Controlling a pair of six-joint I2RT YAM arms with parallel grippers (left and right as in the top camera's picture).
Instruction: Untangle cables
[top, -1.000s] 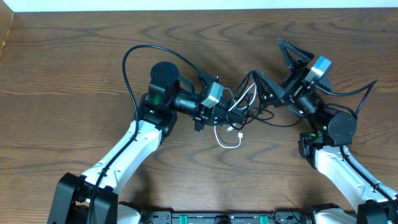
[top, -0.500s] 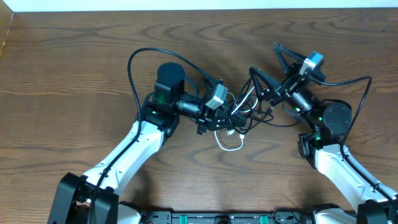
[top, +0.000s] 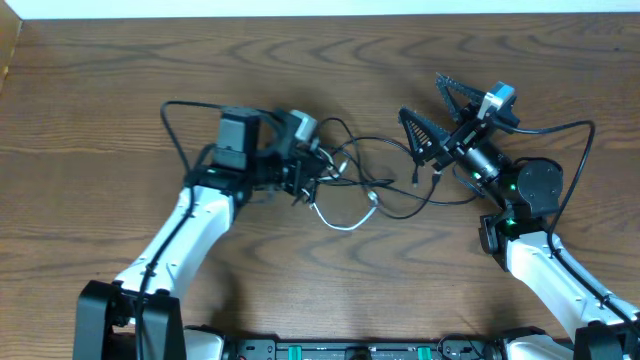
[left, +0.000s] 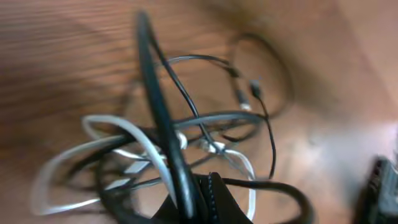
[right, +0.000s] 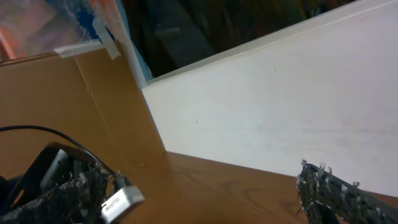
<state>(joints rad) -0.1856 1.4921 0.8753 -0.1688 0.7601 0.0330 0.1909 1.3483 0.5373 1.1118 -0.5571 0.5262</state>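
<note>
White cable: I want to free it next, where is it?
In the overhead view the white cable loops near the table's centre, at the left tool, on the robot's side of the black cables.

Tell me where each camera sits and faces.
Overhead: above table, looking down; left arm, right arm, cables between.
Left wrist: on left arm, facing cables close up; jaws shut on one at bottom.
Right wrist: on right arm, facing white panel; open jaws at bottom corners.
Shared: overhead and left wrist show the white cable.
</note>
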